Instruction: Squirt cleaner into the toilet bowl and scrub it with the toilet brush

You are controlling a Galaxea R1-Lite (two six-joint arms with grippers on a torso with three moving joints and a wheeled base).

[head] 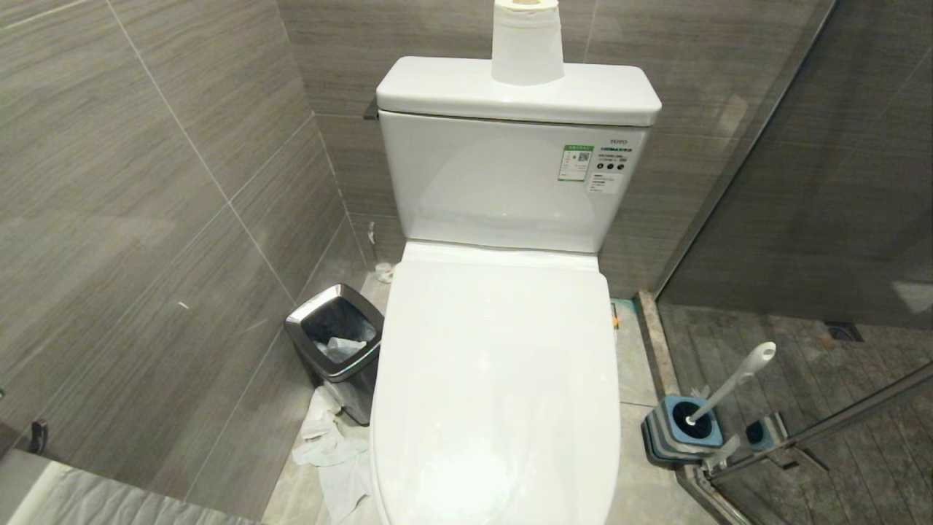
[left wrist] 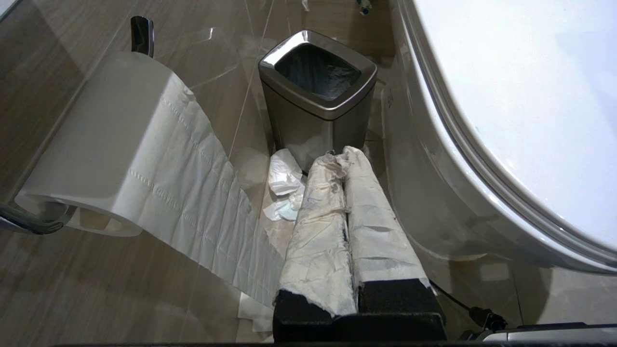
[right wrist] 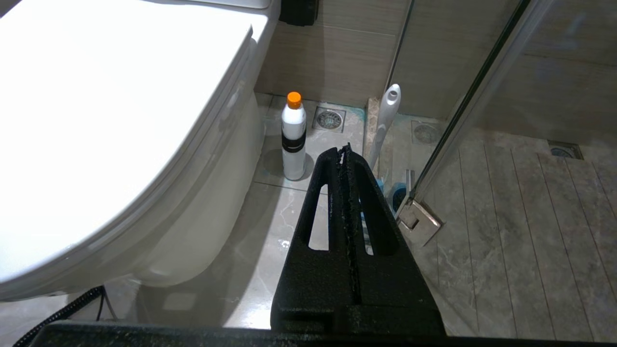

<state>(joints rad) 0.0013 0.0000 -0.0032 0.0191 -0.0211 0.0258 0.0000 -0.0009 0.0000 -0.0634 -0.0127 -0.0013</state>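
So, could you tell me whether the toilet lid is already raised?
No, the lid lies flat and closed over the toilet bowl.

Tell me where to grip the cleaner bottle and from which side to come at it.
Grip the cleaner around its straight body near the dark band, below the orange cap. It stands upright on the floor, close beside the toilet, so come in level from the open side, where the right gripper is, probably easiest. That gripper is shut and must open first.

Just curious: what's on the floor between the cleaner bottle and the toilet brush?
A round floor drain lies between cleaner and toilet brush; otherwise bare tile, in the right wrist view.
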